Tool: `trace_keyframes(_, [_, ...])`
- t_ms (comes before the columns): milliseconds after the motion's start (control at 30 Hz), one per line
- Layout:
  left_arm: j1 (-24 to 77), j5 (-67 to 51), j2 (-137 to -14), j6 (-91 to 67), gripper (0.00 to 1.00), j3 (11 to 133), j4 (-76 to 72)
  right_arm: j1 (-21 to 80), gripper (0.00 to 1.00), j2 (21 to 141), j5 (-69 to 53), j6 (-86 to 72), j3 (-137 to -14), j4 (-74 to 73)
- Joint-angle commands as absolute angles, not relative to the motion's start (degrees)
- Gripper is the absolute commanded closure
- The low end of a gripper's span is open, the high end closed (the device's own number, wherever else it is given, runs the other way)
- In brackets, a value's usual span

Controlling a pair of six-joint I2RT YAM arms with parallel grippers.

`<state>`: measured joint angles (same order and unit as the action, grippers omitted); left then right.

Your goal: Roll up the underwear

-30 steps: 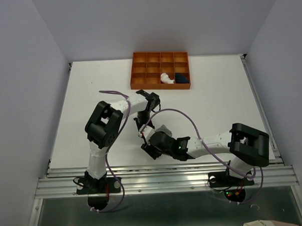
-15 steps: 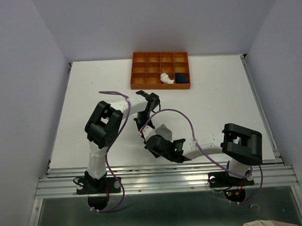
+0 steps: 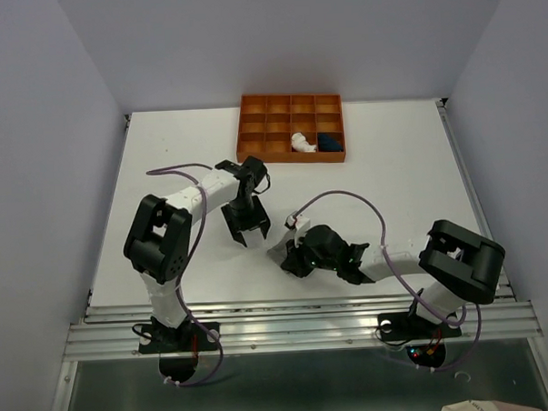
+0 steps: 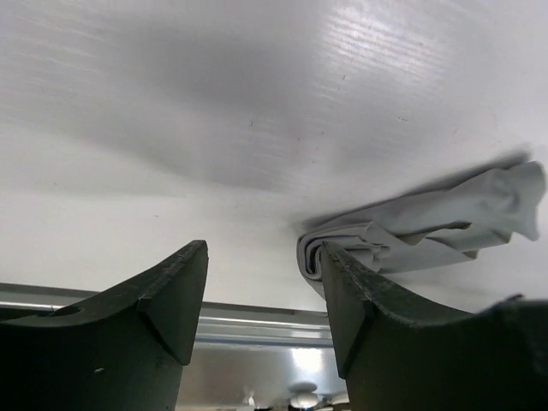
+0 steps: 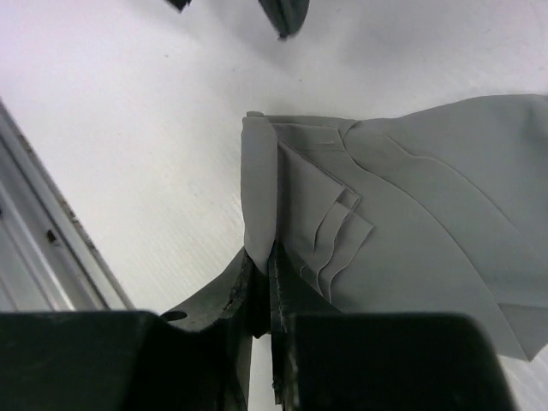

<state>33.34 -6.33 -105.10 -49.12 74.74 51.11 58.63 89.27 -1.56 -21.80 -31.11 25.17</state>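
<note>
Already we are seeing the navy underwear (image 3: pixel 329 142) and the white underwear (image 3: pixel 300 142) rolled in the tray (image 3: pixel 289 96), far beyond both end effectors. Our right end effector (image 5: pixel 261 257) is pinching the half-folded grey underwear (image 5: pixel 411 240); our left end effector (image 4: pixel 264 257) is gaping empty just beside it.

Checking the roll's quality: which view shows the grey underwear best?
Right wrist: the grey underwear fills the frame, folds clear. Left wrist shows its rolled end; the top view only a sliver.

Grey underwear (image 5: pixel 402 205), orange tray (image 3: pixel 272 158), white table (image 3: pixel 391 182).
</note>
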Motion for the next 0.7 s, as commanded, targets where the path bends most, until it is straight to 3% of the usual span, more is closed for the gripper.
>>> trace_keyframes(0, [31.8,-4.6,-99.9,-48.6,0.34,71.6,46.8,53.2,0.99,90.2,-16.0,-27.8,-29.0,36.2])
trace_keyframes(467, [31.5,-19.4,-86.2,-43.6,0.28,47.7,15.0,40.7,0.99,100.9,-31.2,-43.8,-24.0,54.4])
trace_keyframes(667, [31.5,-22.6,-88.8,-43.4,0.28,46.8,10.5,39.4,0.99,104.5,-33.0,-44.3,-22.6,58.9])
